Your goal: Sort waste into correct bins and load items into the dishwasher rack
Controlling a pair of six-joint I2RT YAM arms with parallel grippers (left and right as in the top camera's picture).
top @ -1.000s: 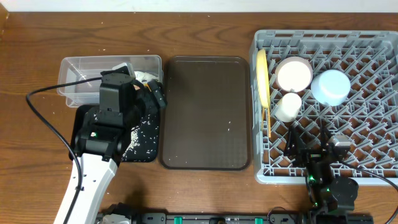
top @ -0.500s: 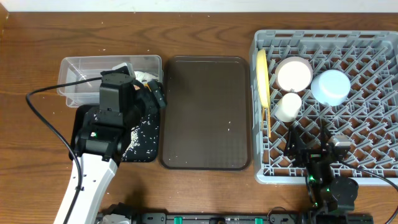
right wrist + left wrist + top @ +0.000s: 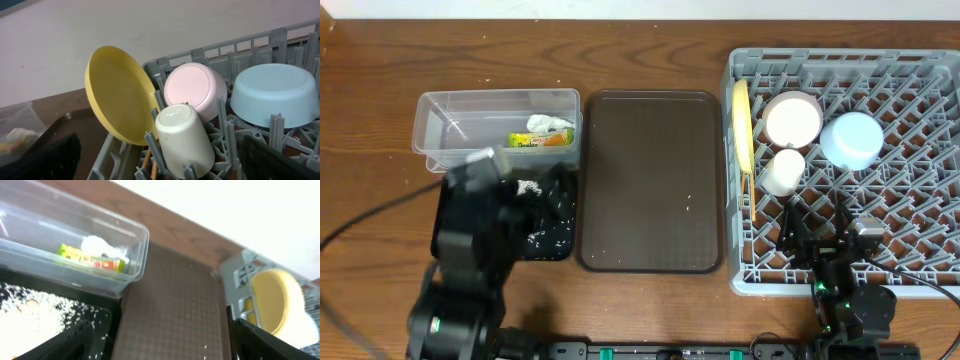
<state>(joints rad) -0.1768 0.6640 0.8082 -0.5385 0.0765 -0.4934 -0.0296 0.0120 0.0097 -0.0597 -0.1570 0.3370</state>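
Note:
The clear tub (image 3: 450,130) holds the snack wrapper (image 3: 540,141) and white tissue (image 3: 548,124); both also show in the left wrist view, wrapper (image 3: 90,259) and tissue (image 3: 102,246). Rice scraps (image 3: 30,305) lie in the black tray (image 3: 555,240). My left gripper (image 3: 160,345) is open and empty, drawn back over the black tray. The grey rack (image 3: 920,60) holds the yellow plate (image 3: 742,125), pink bowl (image 3: 792,118), cup (image 3: 783,172), blue bowl (image 3: 852,138) and chopsticks (image 3: 150,162). My right gripper (image 3: 815,225) is open and empty at the rack's front.
The dark-brown serving tray (image 3: 650,180) lies between the bins and the rack, with a few rice grains on it. My left arm (image 3: 470,240) covers much of the black tray. Its cable trails off to the left.
My left arm has pulled back from over the tub toward the table's front edge. The wrapper and tissue now show in the tub. The right arm has not moved.

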